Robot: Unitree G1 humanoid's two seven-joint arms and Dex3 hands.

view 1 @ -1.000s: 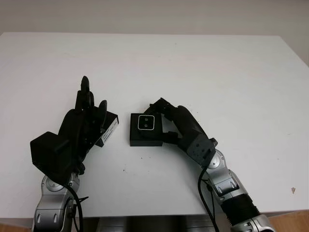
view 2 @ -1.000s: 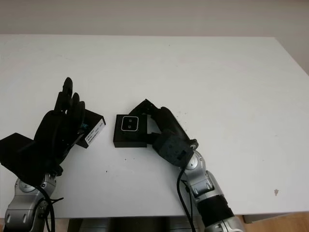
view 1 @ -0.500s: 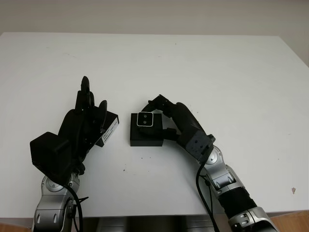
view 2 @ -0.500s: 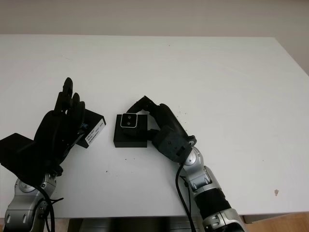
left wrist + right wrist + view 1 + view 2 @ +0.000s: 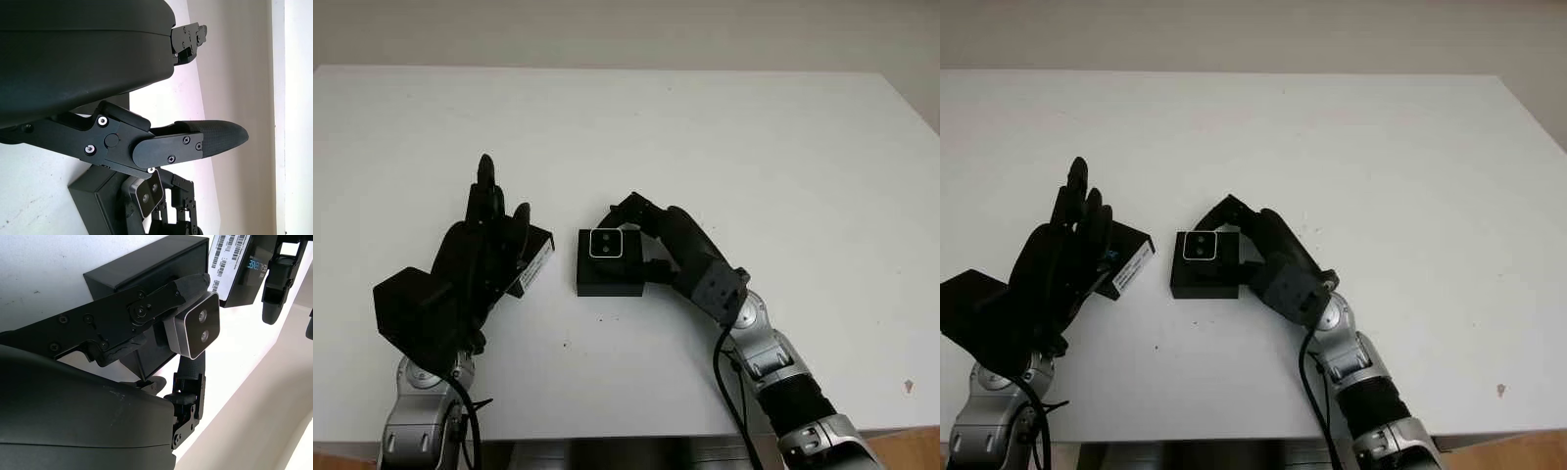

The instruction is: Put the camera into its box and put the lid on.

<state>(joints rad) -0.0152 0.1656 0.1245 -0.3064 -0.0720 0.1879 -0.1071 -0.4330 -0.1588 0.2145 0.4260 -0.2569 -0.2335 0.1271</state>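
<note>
The camera, a small silver-edged square with two lenses, is gripped by my right hand, which is shut on it. It is held over the far part of the black box, near the table's middle. In the right wrist view the camera faces up between the fingers, above the box. The black lid, with a white label, lies left of the box. My left hand is open over the lid's left part.
The white table stretches wide behind and to the right of the box. Its front edge runs close below both forearms. A few small dark specks mark the surface near the box.
My right hand has shifted the camera slightly toward the box's far end, and its forearm has swung a little. The left hand and lid have not moved.
</note>
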